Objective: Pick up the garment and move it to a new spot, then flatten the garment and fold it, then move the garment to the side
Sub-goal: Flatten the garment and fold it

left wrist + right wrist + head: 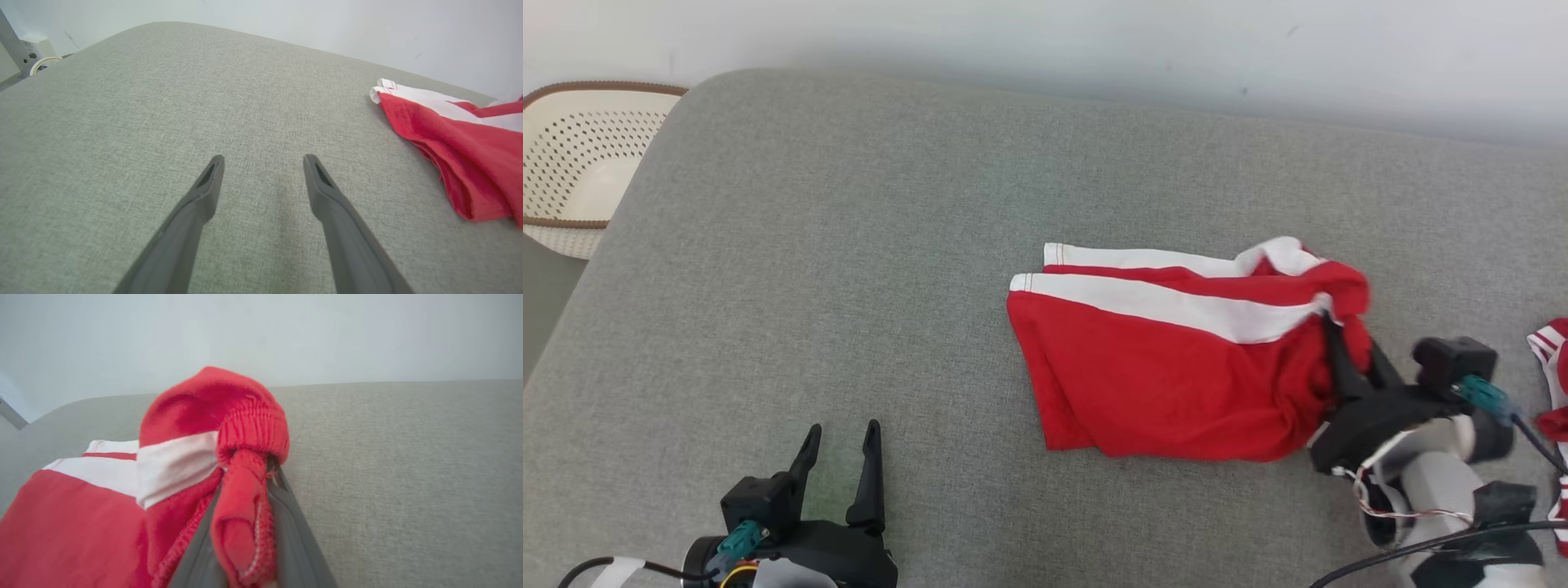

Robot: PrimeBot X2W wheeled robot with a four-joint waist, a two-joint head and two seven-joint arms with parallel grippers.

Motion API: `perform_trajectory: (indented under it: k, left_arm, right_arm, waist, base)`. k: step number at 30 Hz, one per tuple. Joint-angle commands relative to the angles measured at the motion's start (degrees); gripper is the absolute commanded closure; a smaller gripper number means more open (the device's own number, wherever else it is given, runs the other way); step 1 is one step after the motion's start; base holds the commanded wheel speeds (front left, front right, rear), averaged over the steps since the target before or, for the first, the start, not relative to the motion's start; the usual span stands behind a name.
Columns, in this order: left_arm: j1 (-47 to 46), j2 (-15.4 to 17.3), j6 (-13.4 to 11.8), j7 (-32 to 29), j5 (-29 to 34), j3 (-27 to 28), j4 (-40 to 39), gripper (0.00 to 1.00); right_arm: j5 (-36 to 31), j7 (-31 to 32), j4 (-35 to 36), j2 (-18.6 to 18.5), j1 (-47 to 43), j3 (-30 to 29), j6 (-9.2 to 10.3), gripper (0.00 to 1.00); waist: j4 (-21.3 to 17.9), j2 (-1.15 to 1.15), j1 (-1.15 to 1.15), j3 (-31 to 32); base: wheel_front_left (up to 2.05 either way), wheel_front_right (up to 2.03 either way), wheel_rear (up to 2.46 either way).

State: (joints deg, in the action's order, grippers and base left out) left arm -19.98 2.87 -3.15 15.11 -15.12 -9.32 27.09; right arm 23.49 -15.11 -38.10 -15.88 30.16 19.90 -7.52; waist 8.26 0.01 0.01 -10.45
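Observation:
The garment (1168, 367) is a pair of red shorts with white side stripes, lying loosely folded on the grey cushion right of centre. My right gripper (1339, 339) is shut on its bunched right end, near the waistband. In the right wrist view the red ribbed fabric (245, 498) is pinched between the two grey fingers (294, 539) and bulges over their tips. My left gripper (841, 445) stands open at the lower left, well clear of the garment. From the left wrist its fingers (200, 196) spread over bare cushion, with the garment's leg hems (453, 134) off to the right.
A cream perforated basket (580, 163) stands off the cushion's far left corner. Another red and white piece of cloth (1553, 359) lies at the right edge. The grey cushion (849, 245) ends at a pale wall behind.

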Motion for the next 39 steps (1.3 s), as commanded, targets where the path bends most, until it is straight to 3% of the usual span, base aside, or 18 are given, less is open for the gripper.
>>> perform_trajectory:
  k: [1, 10, 19, 20, 22, 23, 31, 39]
  left_arm:
    - [1.1, 0.1, -0.1, 0.0, -0.4, 0.0, 0.0, 0.0]
    - [1.0, 0.1, 0.4, 0.0, -1.2, -1.6, 0.3, 0.0]
    - [1.1, 0.1, -0.1, 0.0, -2.5, -4.5, 0.4, 0.0]
    - [1.0, 0.1, -0.2, 0.0, -2.7, -5.0, 0.4, 0.0]
    - [0.8, 0.0, -0.4, 0.0, -3.0, -5.6, 0.6, 0.0]
    - [0.8, 0.1, -0.5, 0.0, -3.1, -5.6, 0.6, 0.0]
    - [1.7, 0.1, -0.9, 0.0, -3.0, -5.1, 0.6, 0.0]
    - [1.7, 0.1, -1.1, 0.0, -2.2, -3.8, -0.7, 0.0]
  right_arm:
    - [0.6, 0.0, 1.2, 0.3, 0.8, 1.3, 0.07, 1.0]
    - [8.2, 0.8, 8.6, 1.3, 2.7, 17.6, 0.07, 1.0]
    - [10.3, 0.8, 1.5, 3.2, 8.2, 25.6, 0.07, 1.0]
    - [10.3, 0.7, 0.0, 3.6, 8.5, 25.9, 0.07, 0.96]
    - [10.2, 0.4, -2.5, 4.6, 9.4, 26.6, 0.07, 0.25]
    - [10.2, 0.4, -3.6, 5.1, 10.0, 26.9, 0.07, 0.0]
    - [11.0, -0.1, -6.1, 7.2, 11.8, 29.2, 0.07, 0.0]
    - [11.2, -0.1, 3.9, 4.2, 8.0, 22.3, 0.07, 0.0]
  waist:
    - [-0.1, -0.01, -0.01, 0.1]
    - [1.9, -0.01, -0.01, 0.4]
    - [7.1, -0.01, -0.01, -0.2]
    - [7.8, -0.01, -0.01, -0.3]
    - [9.1, -0.01, -0.01, -0.5]
    - [9.5, -0.01, -0.01, -0.6]
    - [10.4, -0.01, -0.01, -0.4]
    - [8.2, -0.01, -0.01, 0.4]
  base:
    - [0.0, 0.0, 0.0]
    - [0.0, 0.0, 0.0]
    - [0.0, 0.0, 0.0]
    - [0.0, 0.0, 0.0]
    - [0.0, 0.0, 0.0]
    - [0.0, 0.0, 0.0]
    - [0.0, 0.0, 0.0]
    - [0.0, 0.0, 0.0]
